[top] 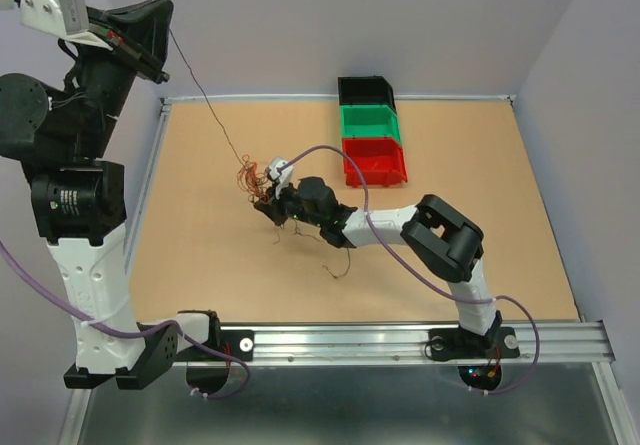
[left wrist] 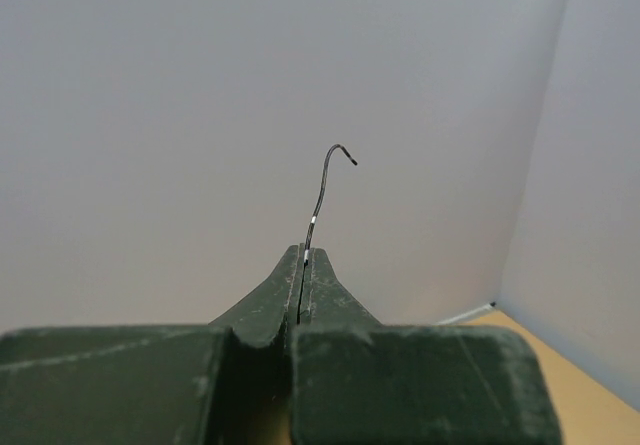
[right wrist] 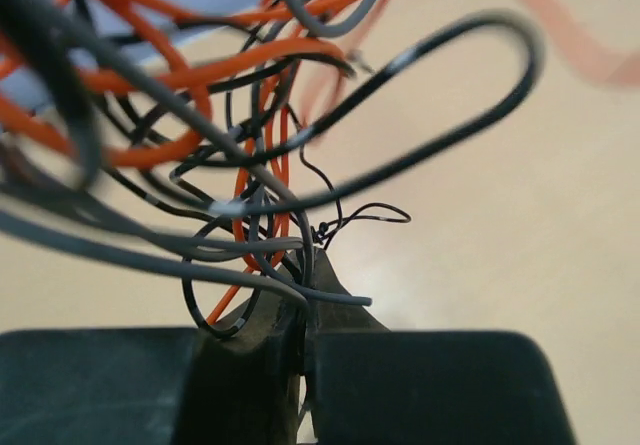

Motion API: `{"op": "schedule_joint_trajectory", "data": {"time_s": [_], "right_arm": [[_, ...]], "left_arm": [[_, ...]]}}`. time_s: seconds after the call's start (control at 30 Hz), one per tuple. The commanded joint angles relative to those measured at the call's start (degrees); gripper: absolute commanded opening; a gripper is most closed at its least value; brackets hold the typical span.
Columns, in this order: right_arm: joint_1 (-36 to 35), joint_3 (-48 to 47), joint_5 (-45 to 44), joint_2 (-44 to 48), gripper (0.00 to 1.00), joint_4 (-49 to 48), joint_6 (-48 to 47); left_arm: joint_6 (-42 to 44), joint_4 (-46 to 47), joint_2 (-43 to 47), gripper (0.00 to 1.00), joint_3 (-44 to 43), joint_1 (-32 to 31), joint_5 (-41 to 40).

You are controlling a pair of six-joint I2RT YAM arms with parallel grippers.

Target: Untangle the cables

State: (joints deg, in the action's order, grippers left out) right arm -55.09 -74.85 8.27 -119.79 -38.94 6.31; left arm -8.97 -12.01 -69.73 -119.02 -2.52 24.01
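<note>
Strand (top: pixel 205 105) is pinched by closed left gripper (left wrist: pixel 303 265), held high off table (top: pixel 450 145) | clump (top: pixel 255 177) is gripped mid-table by closed right gripper (right wrist: pixel 305 310) | strand is stretched diagonally, from clump up-left to left gripper; right arm is nearer clump.

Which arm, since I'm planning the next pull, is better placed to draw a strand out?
Left, probably. The left gripper, raised high, is shut on one dark wire running down to the clump. The right gripper is shut on the clump, anchoring it.
</note>
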Motion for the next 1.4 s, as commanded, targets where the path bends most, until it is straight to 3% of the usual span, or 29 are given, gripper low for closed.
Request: {"op": "schedule_joint_trajectory", "data": {"time_s": [0.0, 0.23, 0.33, 0.5, 0.6, 0.87, 0.97, 1.07, 1.1, 1.13, 1.17, 1.2, 1.23, 1.37], "right_arm": [[0.16, 9.25, -8.0, 6.04, 0.01, -1.75, 0.72], [3.58, 24.56, -18.02, 15.52, 0.01, -3.51, 9.85], [7.09, 32.2, -22.51, 20.02, 0.0, -3.43, 14.86], [22.61, 43.72, -15.67, 31.18, 0.01, -3.43, 25.39], [27.75, 49.0, -15.91, 38.03, 0.0, -2.81, 27.79], [34.78, 56.56, -31.09, 55.26, 0.0, 8.43, 34.56], [37.42, 57.62, -36.13, 62.29, 0.01, 14.41, 36.58], [37.95, 58.15, -35.52, 65.55, 0.03, 16.44, 36.32], [37.95, 57.8, -35.26, 65.73, 0.08, 17.13, 35.97], [37.86, 57.28, -35.43, 65.82, 0.21, 18.01, 35.8], [37.95, 56.75, -35.78, 65.82, 0.61, 18.98, 35.71], [37.86, 56.31, -35.96, 66.43, 0.87, 20.47, 35.1], [37.95, 56.39, -35.61, 66.87, 1.0, 20.48, 34.66], [37.95, 57.44, -29.19, 71.17, 1.0, 18.73, 31.32]], "left_arm": [[4.39, 1.9, 0.92, 0.0, -4.37, -0.2, -13.85], [13.08, 2.34, -1.54, 0.0, -7.28, -0.2, -34.43], [16.43, 3.57, -3.03, 0.0, -6.22, -0.11, -39.47], [20.3, 4.97, -5.32, 0.0, -6.4, -0.11, -47.11], [21.54, 6.91, -5.5, 0.0, -5.52, -0.02, -53.35], [22.24, 11.74, -3.04, 0.0, 3.33, 1.73, -56.18], [20.85, 13.42, -1.29, 0.0, 8.53, 1.73, -53.9], [18.47, 14.56, 1.7, 0.0, 15.65, 1.73, -44.08], [18.2, 14.65, 2.4, 0.0, 17.23, 1.73, -41.18], [17.85, 14.56, 3.63, 0.0, 18.72, 1.65, -37.06], [16.2, 14.56, 4.25, 0.0, 21.17, 1.65, -35.54], [15.74, 14.73, 5.91, 0.0, 22.59, 1.65, -32.04], [15.3, 15.08, 6.62, 0.0, 24.17, 1.65, -30.27], [13.2, 17.28, 11.19, 0.0, 34.19, 1.65, -19.99]]}}
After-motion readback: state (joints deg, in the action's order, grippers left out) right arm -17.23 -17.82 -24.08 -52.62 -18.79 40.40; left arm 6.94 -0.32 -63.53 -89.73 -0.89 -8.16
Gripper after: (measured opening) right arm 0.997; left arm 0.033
